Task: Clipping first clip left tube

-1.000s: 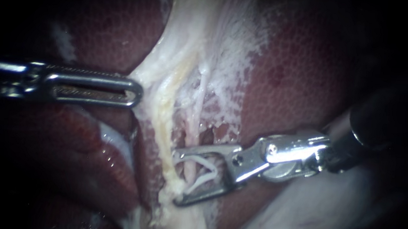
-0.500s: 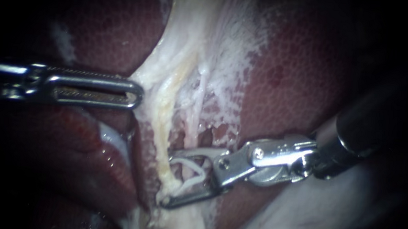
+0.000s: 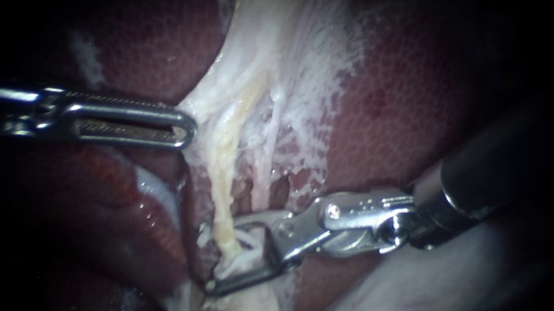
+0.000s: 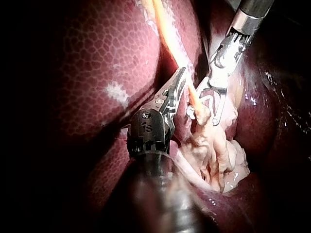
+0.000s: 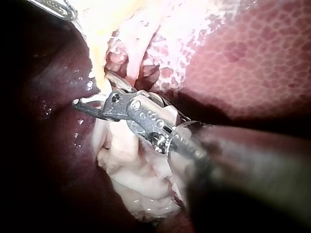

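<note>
A yellowish left tube [image 3: 222,171] runs down the pale dissected tissue, with a thinner pale tube [image 3: 265,168] just to its right. My right instrument [image 3: 221,256] comes in from the right with its jaws open. They carry a white clip [image 3: 244,254] and straddle the lower end of the left tube. In the right wrist view these jaws [image 5: 90,104] reach across the pale tissue. My left instrument [image 3: 184,129] lies level, its jaws shut on the edge of the white tissue beside the tube. In the left wrist view its jaws [image 4: 179,80] lie together against that tissue.
Dark red liver [image 3: 397,105] lies on both sides of the dissected strip. Pale lumpy tissue [image 4: 214,155] hangs below the clip jaws. A glistening pale fold [image 3: 410,295] lies under my right instrument's shaft.
My right instrument has moved left and slightly down, so its open jaws with the clip now straddle the yellowish tube. The left instrument has stayed put.
</note>
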`<action>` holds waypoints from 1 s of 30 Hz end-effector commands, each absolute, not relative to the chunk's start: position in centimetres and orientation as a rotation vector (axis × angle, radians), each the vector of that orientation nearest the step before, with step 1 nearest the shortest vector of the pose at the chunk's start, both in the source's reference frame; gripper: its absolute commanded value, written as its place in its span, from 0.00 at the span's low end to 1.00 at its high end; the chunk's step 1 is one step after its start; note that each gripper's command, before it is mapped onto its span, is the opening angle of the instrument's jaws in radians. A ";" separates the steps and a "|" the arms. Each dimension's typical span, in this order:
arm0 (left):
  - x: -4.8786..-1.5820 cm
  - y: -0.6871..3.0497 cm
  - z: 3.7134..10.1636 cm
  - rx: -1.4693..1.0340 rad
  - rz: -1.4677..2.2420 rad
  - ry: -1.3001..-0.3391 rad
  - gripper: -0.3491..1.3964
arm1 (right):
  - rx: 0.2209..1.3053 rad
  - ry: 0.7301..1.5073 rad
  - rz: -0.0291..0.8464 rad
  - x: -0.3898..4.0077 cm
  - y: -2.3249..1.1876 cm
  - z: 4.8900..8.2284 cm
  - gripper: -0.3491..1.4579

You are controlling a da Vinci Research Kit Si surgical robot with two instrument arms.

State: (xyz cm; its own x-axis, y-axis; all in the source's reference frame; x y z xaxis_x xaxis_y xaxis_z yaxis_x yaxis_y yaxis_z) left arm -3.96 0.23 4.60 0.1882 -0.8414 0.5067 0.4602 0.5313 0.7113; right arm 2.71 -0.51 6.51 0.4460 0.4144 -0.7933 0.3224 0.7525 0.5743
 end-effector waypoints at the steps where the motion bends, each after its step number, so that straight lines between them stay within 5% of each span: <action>1: -3.96 0.22 4.61 0.454 -0.958 -1.014 0.00 | 0.757 1.137 0.066 2.73 -0.51 6.52 0.49; 11: -3.97 0.21 4.60 0.453 -0.958 -1.014 0.00 | 0.760 1.138 0.060 2.70 -0.49 6.58 0.41; 15: -3.97 0.21 4.60 0.453 -0.958 -1.014 0.00 | 0.810 1.129 0.052 2.61 -0.47 6.62 0.12; 18: -3.97 0.21 4.60 0.453 -0.958 -1.014 0.00 | 0.824 1.128 0.050 2.56 -0.45 6.65 0.00; 30: -3.97 0.21 4.60 0.453 -0.958 -1.014 0.00 | 0.821 1.128 0.054 2.56 -0.43 6.67 0.00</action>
State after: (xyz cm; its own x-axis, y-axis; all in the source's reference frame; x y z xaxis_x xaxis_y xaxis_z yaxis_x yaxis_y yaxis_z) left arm -3.97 0.21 4.60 0.1892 -0.8409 0.5070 0.4589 0.5322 0.7115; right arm 2.56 -0.43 6.67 0.4601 0.4308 -0.7764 0.3542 0.7127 0.6054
